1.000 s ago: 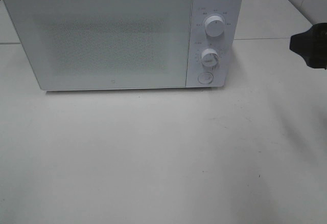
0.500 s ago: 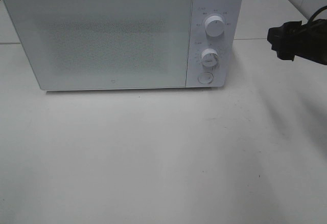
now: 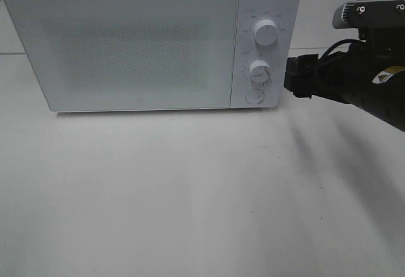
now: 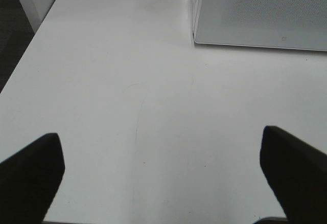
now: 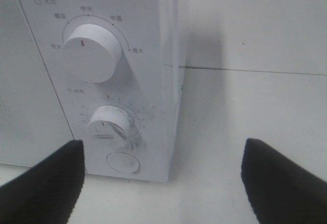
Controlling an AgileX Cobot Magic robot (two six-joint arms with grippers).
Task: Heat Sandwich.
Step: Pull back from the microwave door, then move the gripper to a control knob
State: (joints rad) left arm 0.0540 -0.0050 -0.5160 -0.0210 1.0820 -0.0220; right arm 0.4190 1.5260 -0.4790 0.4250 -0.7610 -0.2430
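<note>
The sandwich shows in no view, so nobody can tell where it is. The microwave (image 3: 152, 43) has its door (image 3: 126, 49) shut, and the dotted grey window hides what is inside. In the high view the right claw (image 3: 296, 80) is a dark lump just beside the microwave's right side, level with the low knob (image 3: 259, 72). Its arm is cut off by the edge of the picture. There the fingers blur into one, and it is hard to say if they touch the microwave. The right wrist view tells more: two black fingers (image 5: 46, 180) stand far apart with nothing held between them. It also shows the top knob (image 3: 265, 33), the low knob and the round button (image 3: 254, 96) up close, only the top knob with a red mark. The tiny words around the knobs are too small to read from up high. The left claw (image 4: 163, 178) shows only in its own wrist view. Its fingers (image 4: 30, 175) are spread wide over the bare white table (image 3: 190, 195) and hold nothing. That view catches just a low corner of the microwave.
</note>
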